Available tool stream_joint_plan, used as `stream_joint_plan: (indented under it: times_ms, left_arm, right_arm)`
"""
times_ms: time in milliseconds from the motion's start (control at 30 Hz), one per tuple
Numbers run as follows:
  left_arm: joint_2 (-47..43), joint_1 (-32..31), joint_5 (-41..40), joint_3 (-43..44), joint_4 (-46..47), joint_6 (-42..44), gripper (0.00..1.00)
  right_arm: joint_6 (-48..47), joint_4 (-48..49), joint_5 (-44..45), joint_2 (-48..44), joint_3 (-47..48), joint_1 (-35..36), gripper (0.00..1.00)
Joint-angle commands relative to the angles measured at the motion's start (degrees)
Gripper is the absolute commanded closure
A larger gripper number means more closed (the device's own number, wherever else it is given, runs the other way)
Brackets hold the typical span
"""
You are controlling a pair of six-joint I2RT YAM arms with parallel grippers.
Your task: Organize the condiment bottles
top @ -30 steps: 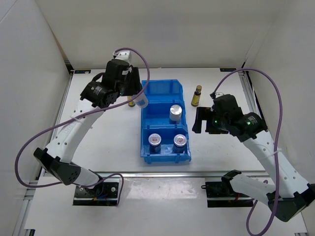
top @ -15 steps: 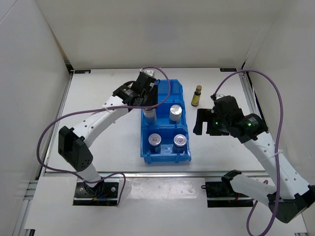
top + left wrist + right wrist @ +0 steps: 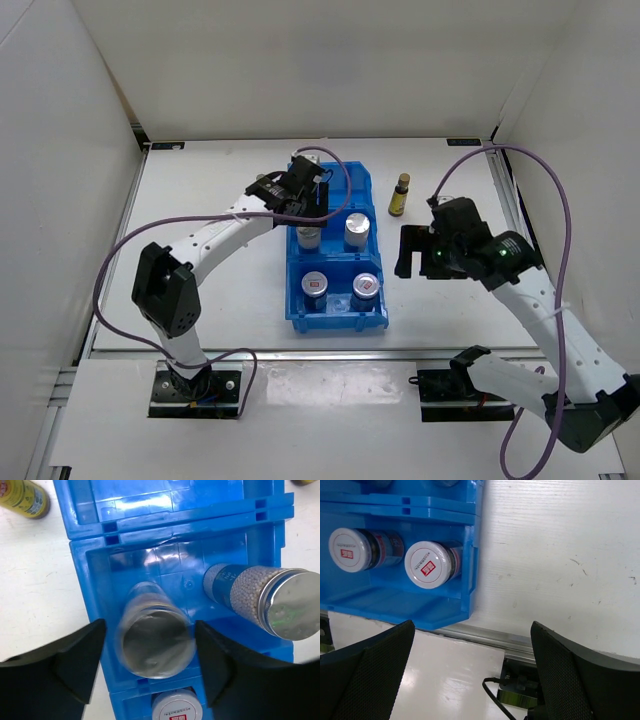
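Now, left gripper [image 3: 150, 625]: released, spread over the middle compartment, with a thin gap showing between the left finger and the bottle.
Between the fingers: white cylinder [image 3: 155, 647], silvery top up, blurred, low in the middle compartment of the blue bin [image 3: 85, 580]; by the look of it just let go, not pinched.
Beside it: second white cylinder [image 3: 270, 602], same compartment, to the right, apart from the first.
Near compartment: short jar [image 3: 350, 547] and twin jar [image 3: 426, 565], side by side, lids up.
Outside the bin: right amber bottle [image 3: 400, 194], upright on the table [image 3: 220, 270] by the bin's far right corner; left amber bottle [image 3: 22, 497], on the table off the far left corner.
Right gripper [image 3: 472, 625]: spread wide, nothing between the fingers, hanging over the table just right of the bin's near end.
Step in hand: judged as setting down the second white cylinder; four of six housed, the amber pair left.
Next move: straight lift clear of both silvery tops without nudging either, then a reach for the left amber bottle; right amber bottle better placed for the right gripper.
Left wrist view only: the finger gap, plus the left amber bottle, hidden under the arm from above.
Top view only: both arms' placing.
Right wrist view most clearly: red marks on the jar lids.
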Motion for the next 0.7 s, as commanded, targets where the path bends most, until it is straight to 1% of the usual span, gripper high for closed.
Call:
stream_joint_plan:
  times_ms: [0, 33, 67, 100, 167, 233, 267, 300, 333, 367, 400, 433, 467, 500, 533, 567, 600, 633, 667]
  left_arm:
    - [-1.9, 0.0, 1.1, 3.9, 2.1, -0.2, 0.15]
    - [-1.9, 0.0, 1.1, 5.2, 1.2, -0.2, 0.05]
    - [-1.9, 0.0, 1.1, 6.6, -0.2, 0.5, 0.0]
    - [-1.9, 0.0, -0.2, 10.7, -4.5, 1.7, 0.0]
    - [-2.4, 0.0, -3.9, 16.6, -9.0, 3.1, 0.0]
    - [-6.1, 0.0, -7.5, 18.0, -13.1, 6.0, 0.0]
    - [-7.9, 0.0, -9.6, 18.0, -13.2, 7.0, 0.0]
    - [-10.0, 0.0, -14.4, 15.5, -13.2, 8.5, 0.0]
    - [-14.8, 0.7, -17.0, 13.3, -13.2, 8.5, 0.0]
    - [-17.2, 1.9, -22.8, 10.3, -11.7, 8.5, 0.0]
    - [-20.0, 2.8, -25.1, 2.0, -9.6, 10.2, 0.0]
    - [-24.9, 5.1, -26.5, -2.4, -5.1, 10.8, 0.0]
    - [-27.3, 6.3, -27.2, -10.1, -3.0, 11.4, 0.0]
    - [-29.3, 7.1, -27.2, -13.4, -1.2, 12.6, 0.0]
    - [-32.6, 7.6, -27.2, -16.6, 0.7, 13.1, 0.0]
    - [-33.9, 7.6, -27.2, -21.7, 3.7, 13.1, 0.0]
    - [-35.0, 7.6, -27.8, -23.7, 4.8, 13.1, 0.0]
    - [-35.6, 8.2, -28.6, -25.1, 5.4, 13.1, 0.0]
    - [-35.6, 9.3, -28.6, -25.8, 5.4, 12.5, 0.0]
  right_arm:
    - [-0.5, 0.0, 2.2, 2.0, 2.6, 0.3, 0.0]
    - [-0.5, 0.0, 3.0, 3.7, 3.2, -0.2, 0.0]
    - [-0.5, -0.5, 3.0, 4.7, 4.7, -0.2, 0.0]
    - [-0.5, -0.5, 4.1, 7.1, 5.5, -0.8, 0.0]
    - [-0.5, -1.2, 5.3, 9.4, 7.4, -1.4, 0.0]
    - [-0.5, -1.2, 5.8, 12.4, 10.4, -2.9, 0.0]
    - [-1.9, -0.7, 5.8, 13.5, 11.5, -3.5, 0.0]
    - [-2.5, 0.2, 5.8, 16.1, 12.9, -5.2, 0.0]
    - [-3.0, 0.2, 5.8, 17.6, 16.0, -6.2, 0.0]
    - [-3.6, 0.9, 5.8, 19.3, 17.8, -8.0, 0.0]
    - [-3.7, 0.9, 6.4, 22.9, 19.9, -8.9, 0.01]
    - [-4.4, 1.6, 6.4, 26.4, 23.7, -10.2, 0.04]
    - [-4.4, 2.3, 6.4, 28.2, 25.6, -10.7, 0.07]
    - [-5.0, 2.3, 6.4, 30.0, 27.4, -11.3, 0.13]
    - [-5.0, 2.9, 6.4, 33.5, 29.4, -12.1, 0.16]
    - [-5.0, 2.9, 6.4, 35.5, 33.7, -12.7, 0.18]
    - [-5.0, 2.9, 5.9, 37.6, 36.1, -13.8, 0.2]
    - [-5.0, 2.9, 5.9, 42.3, 38.7, -14.5, 0.21]
    - [-5.0, 1.5, 3.3, 44.9, 44.9, -15.1, 0.23]
